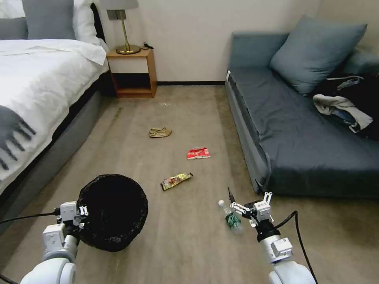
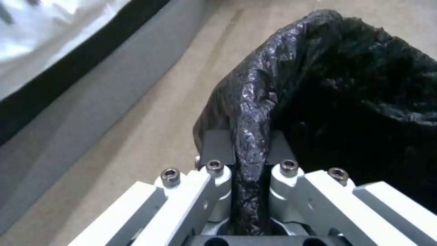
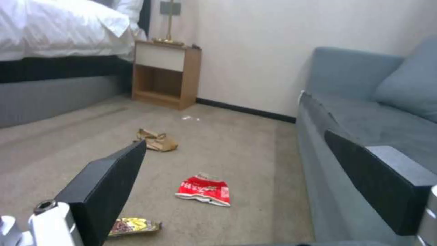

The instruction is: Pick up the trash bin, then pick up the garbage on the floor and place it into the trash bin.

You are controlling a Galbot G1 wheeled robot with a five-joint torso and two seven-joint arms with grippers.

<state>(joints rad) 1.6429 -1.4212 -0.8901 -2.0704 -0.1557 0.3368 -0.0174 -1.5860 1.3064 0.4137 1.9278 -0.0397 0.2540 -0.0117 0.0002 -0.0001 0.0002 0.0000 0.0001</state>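
Trash bin [image 1: 112,213] tilts, mouth facing the camera, rim clamped by left gripper [image 2: 249,171]. Right gripper [image 1: 237,203], fingers apart, hovers beside the green-labelled bottle [image 1: 231,217], whose cap points toward the bed; its label is unreadable.

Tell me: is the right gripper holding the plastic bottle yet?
No. In the head view the right gripper hangs open beside the bottle, which lies on the floor.

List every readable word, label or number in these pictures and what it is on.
None can be read.
Red packet: white print, too blurred to read.
Snack wrapper: print too small.
Bottle: green label, too small.
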